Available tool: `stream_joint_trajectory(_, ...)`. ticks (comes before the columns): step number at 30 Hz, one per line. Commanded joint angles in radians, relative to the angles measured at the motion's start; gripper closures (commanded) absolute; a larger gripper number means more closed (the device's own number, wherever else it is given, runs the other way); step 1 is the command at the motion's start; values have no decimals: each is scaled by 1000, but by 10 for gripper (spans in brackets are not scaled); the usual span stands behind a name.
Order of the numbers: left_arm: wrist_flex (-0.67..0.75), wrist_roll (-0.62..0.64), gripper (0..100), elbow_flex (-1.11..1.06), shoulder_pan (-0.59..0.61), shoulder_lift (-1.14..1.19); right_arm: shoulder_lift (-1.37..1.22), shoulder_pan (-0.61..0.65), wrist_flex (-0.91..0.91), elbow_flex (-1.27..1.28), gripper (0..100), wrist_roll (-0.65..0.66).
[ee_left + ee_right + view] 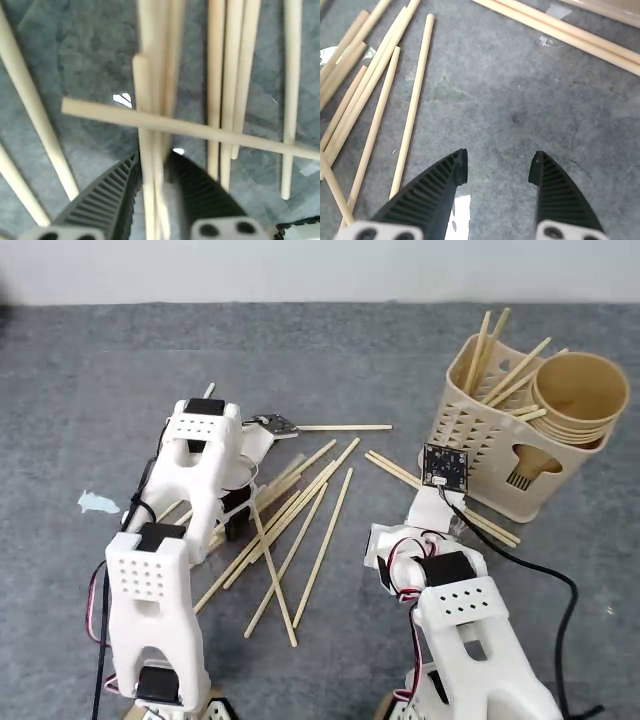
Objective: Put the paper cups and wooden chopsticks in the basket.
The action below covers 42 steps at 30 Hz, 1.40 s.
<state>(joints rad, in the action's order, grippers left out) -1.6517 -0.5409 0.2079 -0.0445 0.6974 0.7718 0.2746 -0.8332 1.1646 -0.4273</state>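
Observation:
Several wooden chopsticks lie scattered on the grey mat between the two arms. My left gripper is down in this pile, shut on a pair of chopsticks that run between its fingers, with another chopstick lying across them. Over bare mat, my right gripper stands open with nothing between its fingers. The beige basket at the right holds stacked paper cups and several upright chopsticks. Two chopsticks lie on the mat along the basket's foot.
One chopstick lies apart behind the pile. A black cable trails from the right arm across the mat in front of the basket. A small blue scrap sits at the left.

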Motion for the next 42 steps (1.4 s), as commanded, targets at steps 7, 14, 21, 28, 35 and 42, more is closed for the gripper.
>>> stream_joint_trajectory(7, -3, -8, 987, -19, -9, -12, 24, 5, 18, -6, 779, -3)
stream_joint_trajectory(14, -78, -6, 988, -7, 2, -172, 24, 5, 18, -6, 779, -3)
stream_joint_trajectory(21, -100, 35, 988, -8, 17, -347, 24, 4, 18, -6, 779, -3)
stream_joint_trajectory(28, -100, 38, 988, -8, 20, -362, 24, 4, 18, -6, 779, -3)
stream_joint_trajectory(35, -100, 87, 988, 42, 9, -488, 24, 4, 18, -5, 779, -3)
stream_joint_trajectory(42, -94, 157, 988, 94, -60, -721, 24, 5, 18, -5, 779, -3)
